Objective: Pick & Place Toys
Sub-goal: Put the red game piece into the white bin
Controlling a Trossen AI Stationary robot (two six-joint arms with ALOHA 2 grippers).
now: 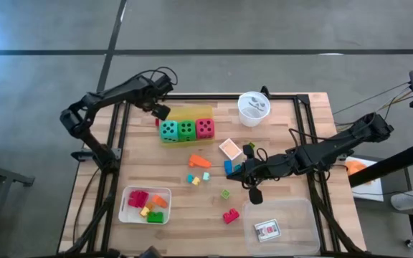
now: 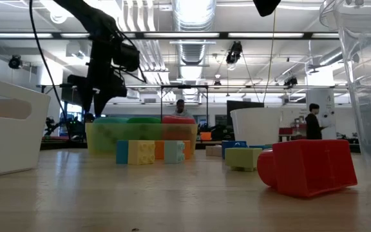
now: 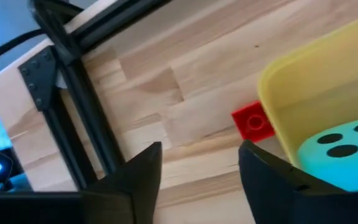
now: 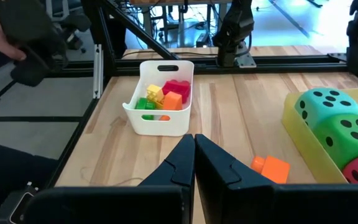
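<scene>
Where three dice (image 1: 186, 130) sit, one yellow tray (image 1: 192, 112)

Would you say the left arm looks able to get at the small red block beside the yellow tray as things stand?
Probably yes. The left claw hangs open near the red block, which lies on bare wood against the yellow tray. Only the tray wall crowds one side; nothing else blocks the way.

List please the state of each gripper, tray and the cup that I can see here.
left gripper: open, empty, beside the yellow tray
right gripper: shut, empty
yellow tray: holds three dice
white tray: holds small blocks
clear tray: holds a card
white cup: upright
</scene>
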